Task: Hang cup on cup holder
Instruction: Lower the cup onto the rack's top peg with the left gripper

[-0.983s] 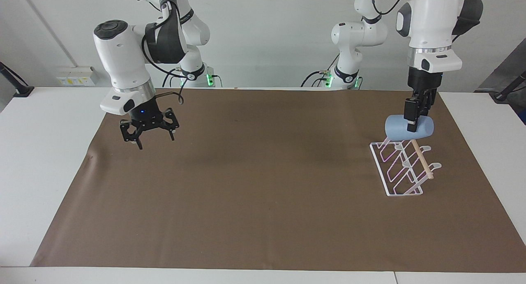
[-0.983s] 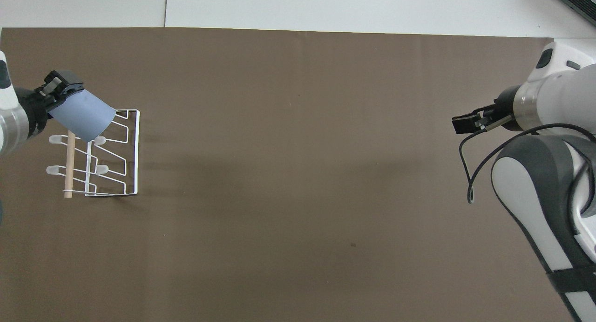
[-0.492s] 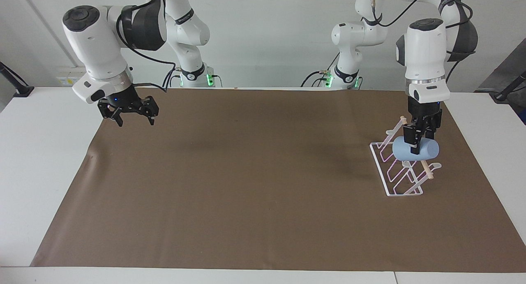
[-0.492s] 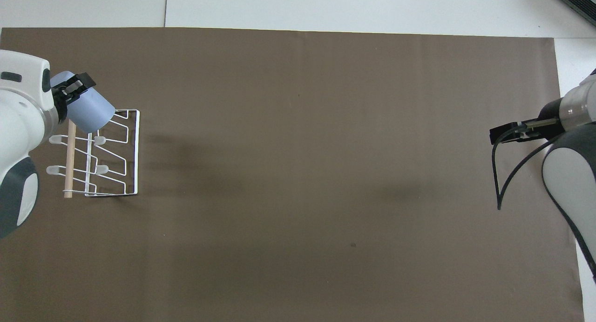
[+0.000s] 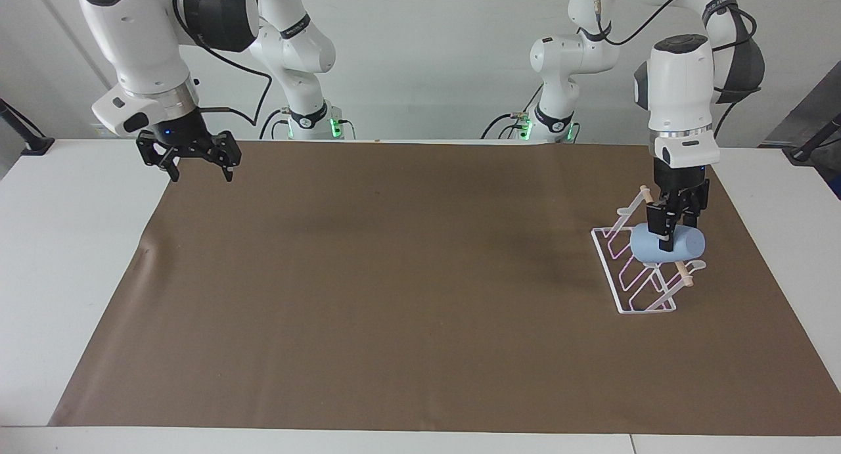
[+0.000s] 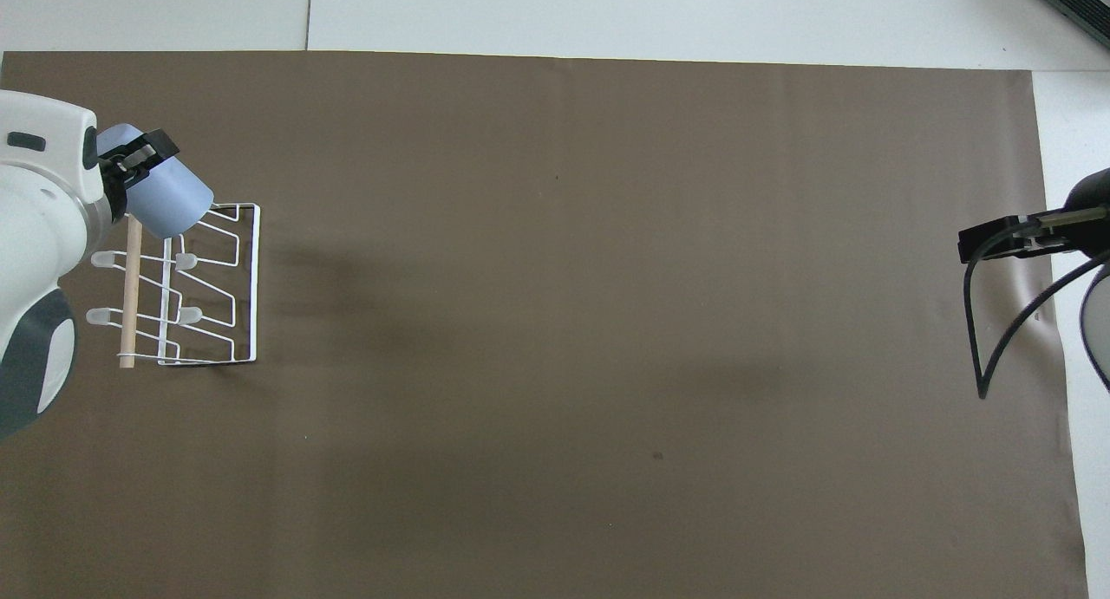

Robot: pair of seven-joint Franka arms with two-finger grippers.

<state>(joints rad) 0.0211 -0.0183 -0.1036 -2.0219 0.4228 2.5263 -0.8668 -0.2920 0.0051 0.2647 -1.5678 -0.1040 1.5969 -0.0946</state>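
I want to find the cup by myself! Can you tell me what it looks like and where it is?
Look at the brown mat covering the table, then go to the left arm's end, where a white wire cup holder stands. The cup is held on its side above that rack, with the left gripper on it. It is the only light-blue thing there, plain and without a handle.

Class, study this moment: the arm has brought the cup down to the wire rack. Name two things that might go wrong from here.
1. The left gripper holds the cup on its side, low over the cup holder. If released before a prong is inside, it may roll off.
2. The holder is light wire; pressing down might tip or shove it across the brown mat.
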